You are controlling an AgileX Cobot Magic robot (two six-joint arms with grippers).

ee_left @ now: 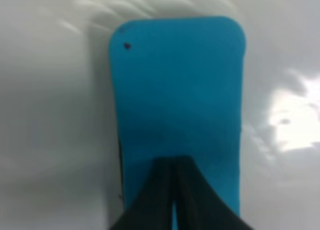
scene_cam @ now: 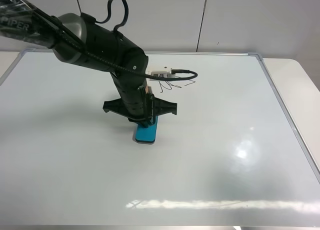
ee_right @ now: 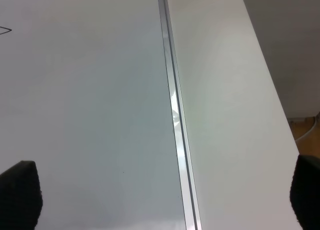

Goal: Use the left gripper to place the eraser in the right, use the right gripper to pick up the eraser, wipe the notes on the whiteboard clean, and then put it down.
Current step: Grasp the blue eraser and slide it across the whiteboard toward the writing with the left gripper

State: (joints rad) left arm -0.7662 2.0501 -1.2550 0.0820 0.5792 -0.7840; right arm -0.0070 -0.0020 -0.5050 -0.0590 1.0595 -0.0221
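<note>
The teal-blue eraser point(scene_cam: 146, 132) lies flat on the whiteboard point(scene_cam: 225, 140) near its middle. The left arm reaches in from the upper left. Its left gripper point(scene_cam: 144, 121) stands over the eraser's far end. In the left wrist view the eraser point(ee_left: 177, 90) fills the middle of the frame, and the left gripper point(ee_left: 174, 202) has its two dark fingers pressed almost together on the blue top face, nothing between them. The notes point(scene_cam: 176, 84) are a thin black scribble just beyond the arm. The right gripper point(ee_right: 162, 195) shows only two dark fingertips point(ee_right: 19, 197) set wide apart, empty, above the board's right frame point(ee_right: 174, 115).
A white table point(scene_cam: 295, 85) carries the board and shows past its right edge, also in the right wrist view point(ee_right: 230, 115). A white module with a black cable point(scene_cam: 164, 72) sits on the left arm's wrist. A wall stands behind the board.
</note>
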